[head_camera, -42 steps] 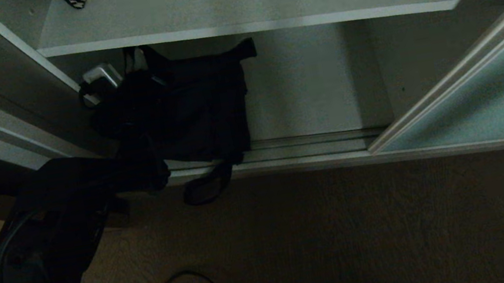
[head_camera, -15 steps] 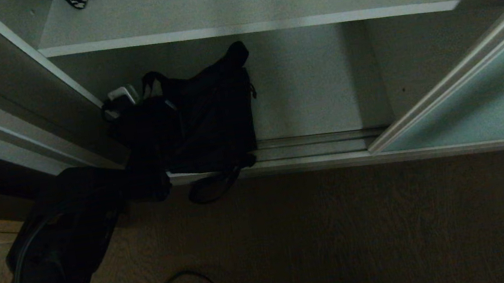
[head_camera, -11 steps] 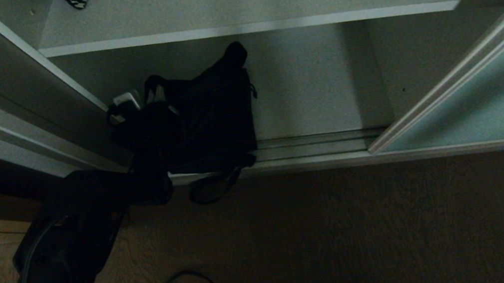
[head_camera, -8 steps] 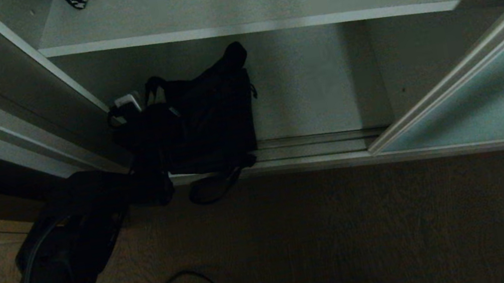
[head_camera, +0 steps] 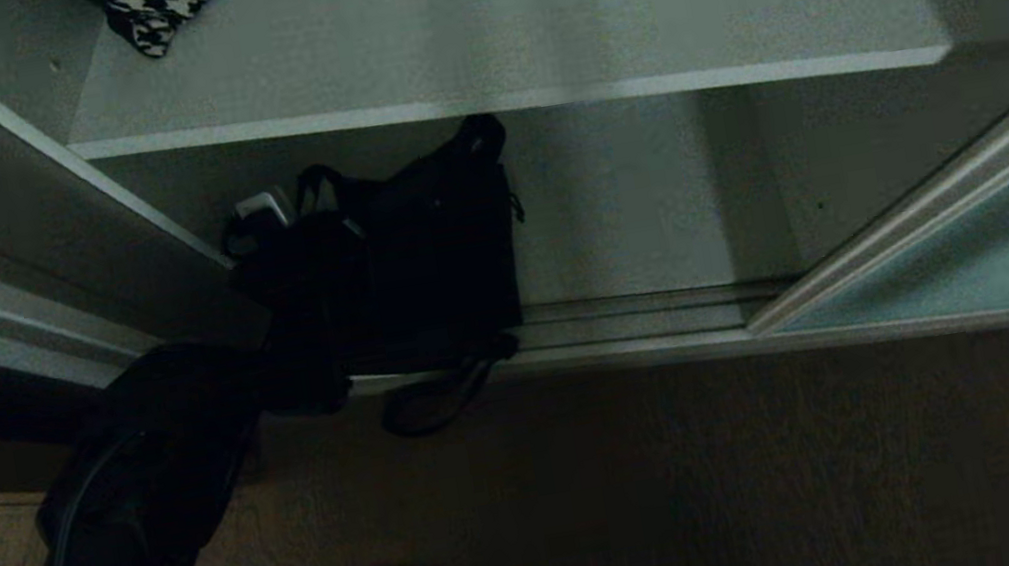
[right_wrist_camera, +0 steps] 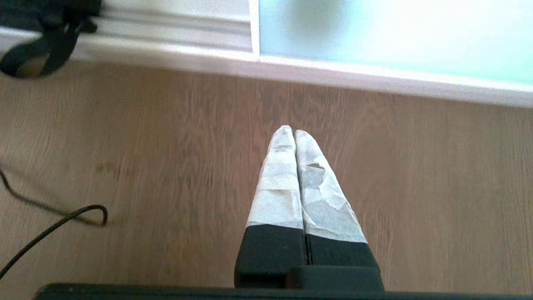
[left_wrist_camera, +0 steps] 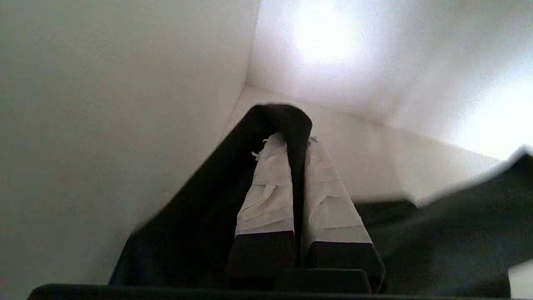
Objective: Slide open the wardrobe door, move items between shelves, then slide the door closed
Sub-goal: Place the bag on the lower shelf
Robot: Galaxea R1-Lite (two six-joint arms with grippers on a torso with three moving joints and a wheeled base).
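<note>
Wardrobe stands open, sliding wardrobe door (head_camera: 995, 246) pushed right. Left gripper (left_wrist_camera: 291, 139) reaches into the bottom compartment, fingers pinched on a strap of the black fabric bag (head_camera: 433, 244). Houndstooth bag (head_camera: 152, 5) lies on the shelf (head_camera: 523, 17) above. Right gripper (right_wrist_camera: 293, 133) is closed, empty, over the wood floor (right_wrist_camera: 166, 158).

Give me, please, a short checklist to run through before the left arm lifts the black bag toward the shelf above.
1. Left pincer shut on the black bag's strap: ok.
2. Black bag free of the floor track: not ok, it lies across the track and a loop hangs over the edge.
3. Sliding door drawn aside from the opening: ok.
4. Room on the upper shelf beside the houndstooth bag: ok.
5. Right pincer shut, over the wood floor, away from the work: ok.
</note>
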